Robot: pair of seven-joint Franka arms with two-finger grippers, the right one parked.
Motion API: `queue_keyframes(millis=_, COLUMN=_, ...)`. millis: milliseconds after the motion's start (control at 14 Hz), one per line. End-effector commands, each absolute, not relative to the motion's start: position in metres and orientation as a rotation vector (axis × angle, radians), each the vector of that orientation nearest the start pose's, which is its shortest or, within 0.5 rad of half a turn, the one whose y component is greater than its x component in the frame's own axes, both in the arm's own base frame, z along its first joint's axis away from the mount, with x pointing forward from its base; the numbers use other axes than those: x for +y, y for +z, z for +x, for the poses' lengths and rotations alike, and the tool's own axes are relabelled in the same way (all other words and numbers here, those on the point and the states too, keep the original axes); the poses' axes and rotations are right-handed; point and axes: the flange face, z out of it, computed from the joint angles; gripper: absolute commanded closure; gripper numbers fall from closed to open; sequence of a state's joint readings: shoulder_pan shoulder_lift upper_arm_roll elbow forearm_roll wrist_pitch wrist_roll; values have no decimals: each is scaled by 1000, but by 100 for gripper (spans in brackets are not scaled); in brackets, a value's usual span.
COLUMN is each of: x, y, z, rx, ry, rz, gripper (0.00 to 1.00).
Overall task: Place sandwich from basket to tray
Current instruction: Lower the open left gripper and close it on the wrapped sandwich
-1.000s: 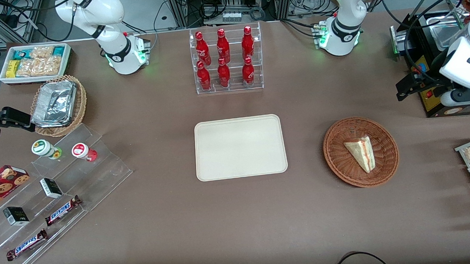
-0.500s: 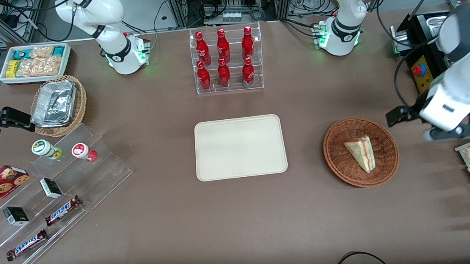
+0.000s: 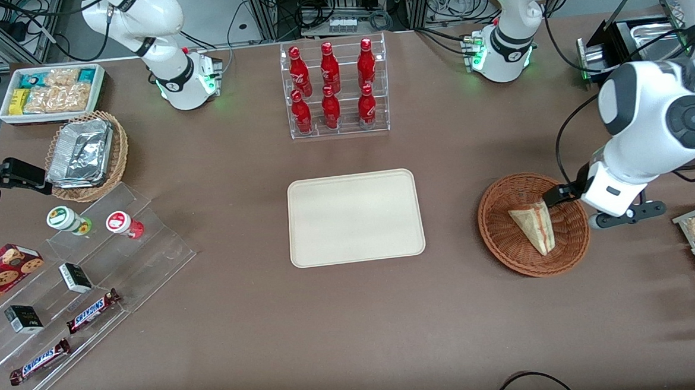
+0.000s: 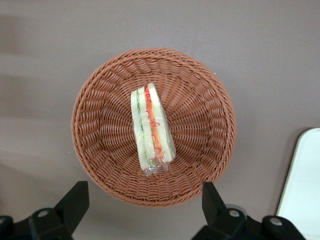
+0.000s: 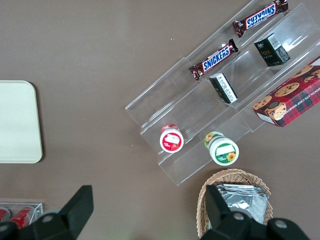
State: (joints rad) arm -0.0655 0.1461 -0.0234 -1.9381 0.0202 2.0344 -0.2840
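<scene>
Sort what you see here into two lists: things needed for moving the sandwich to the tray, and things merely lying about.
Needed: sandwich; basket holding it; tray; gripper, open above the basket.

Lying about: red bottles; Snickers bars; foil containers; cookie box.

One sandwich [image 3: 535, 227], two baskets [image 3: 507, 240], one tray [image 3: 354, 218]. Six red bottles [image 3: 330, 86], two Snickers bars [image 3: 92, 309], two jars [image 3: 66, 218], two end effectors [image 4: 142, 210], wide open.

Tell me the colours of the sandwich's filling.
Red, orange and green between pale bread on the sandwich, clearest in the left wrist view.
</scene>
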Motion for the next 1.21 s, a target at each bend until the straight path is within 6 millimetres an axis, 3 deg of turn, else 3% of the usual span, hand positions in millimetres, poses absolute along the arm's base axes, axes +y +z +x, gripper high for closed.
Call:
queue_keyframes(millis=0, x=-49, y=378, z=571, rx=-410, ry=5, rz=-3087, gripper=0)
queue_keyframes(millis=429, x=-44, y=322, z=569, rx=-496, ry=-43, rz=-3088, gripper=0)
queue_keyframes(millis=643, x=-42, y=304, z=572, rx=-509, ry=-42, rz=-3087, gripper=0)
queue_keyframes(millis=1143, x=-43, y=279, z=572, rx=-508, ry=-44, rz=-3089, gripper=0)
